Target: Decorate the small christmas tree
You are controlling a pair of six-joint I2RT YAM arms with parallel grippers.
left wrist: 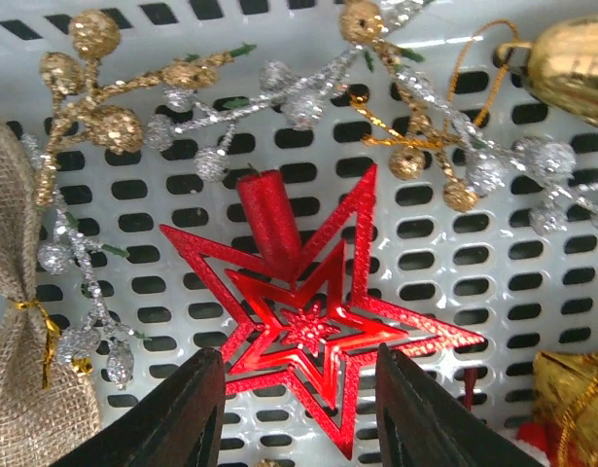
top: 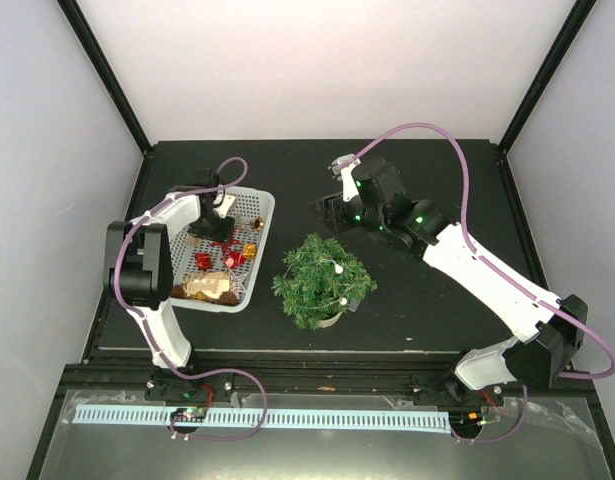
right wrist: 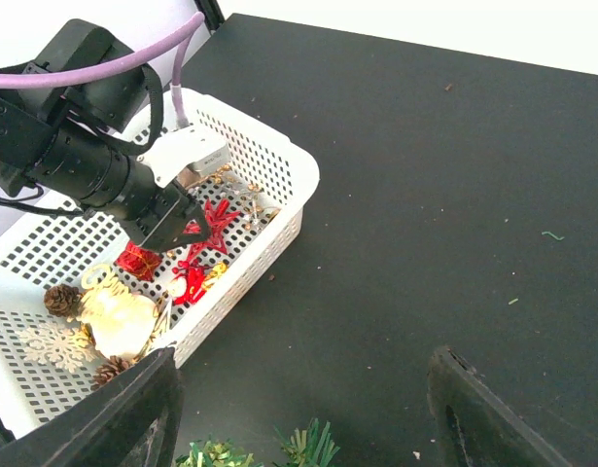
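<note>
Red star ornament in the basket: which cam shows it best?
Left wrist. The red star fills the frame, lying flat on the basket floor between the open fingers of the left gripper. Right wrist shows it small, partly behind that gripper. Top external: tiny, mostly hidden under it.

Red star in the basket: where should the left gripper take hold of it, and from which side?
Probably the round red tube at its base. The star lies flat on the basket floor, its thin arms hard to pinch; the tube stands thicker. Come from above, left gripper straddling it.
</note>
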